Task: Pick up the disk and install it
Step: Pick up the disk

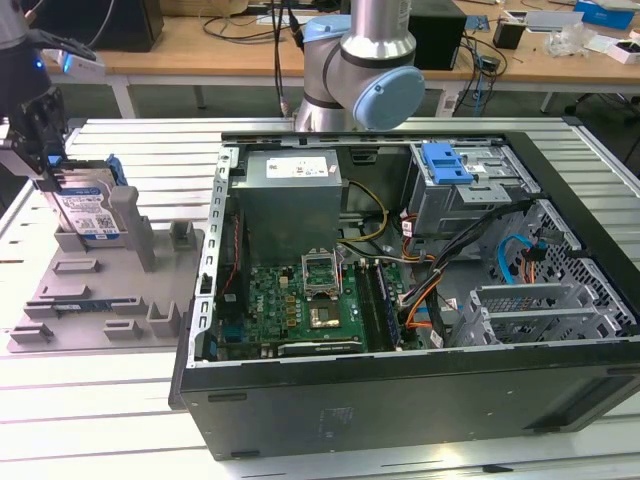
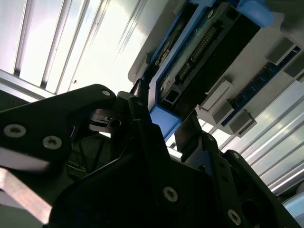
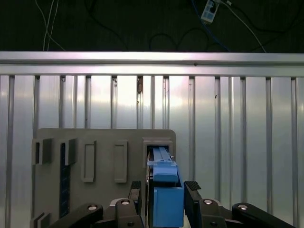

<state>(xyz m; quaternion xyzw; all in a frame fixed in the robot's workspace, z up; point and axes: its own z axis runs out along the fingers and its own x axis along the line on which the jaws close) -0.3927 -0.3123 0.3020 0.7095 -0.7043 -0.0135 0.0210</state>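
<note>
So the disk (image 1: 88, 208) is standing on its edge in a slot of the grey holder (image 1: 110, 300), at the holder's far corner on the exterior view's left, label side facing out. The holder sits on the slatted metal table (image 1: 100, 420) just beside the open computer case (image 1: 400, 400), which takes up the exterior view's right side of the table.

The gripper (image 1: 44, 172) hangs right over the disk's top edge. In the first wrist view the blue carrier edge of the disk (image 3: 166, 194) runs straight up the middle between the two black fingers (image 3: 135, 192) – one on each flat side, so the disk is straddled. As far as I can see they're parted and not squeezing: there's a thin dark gap on one side, and the other finger is just beside the blue frame. The disk is seated in the slot, not lifted.

The second wrist view has the same thing from another angle – a blue corner of the disk (image 2: 164, 118) pokes in between the finger tips, and the connector end of the drive points up towards the gripper.

Over in the case, a separate blue bracket (image 1: 445, 163) lies on top of the grey drive cage (image 1: 470, 200) at the far corner, on the exterior view's right. The arm's (image 1: 360, 60) pale blue joint stands behind the case's far edge.
</note>
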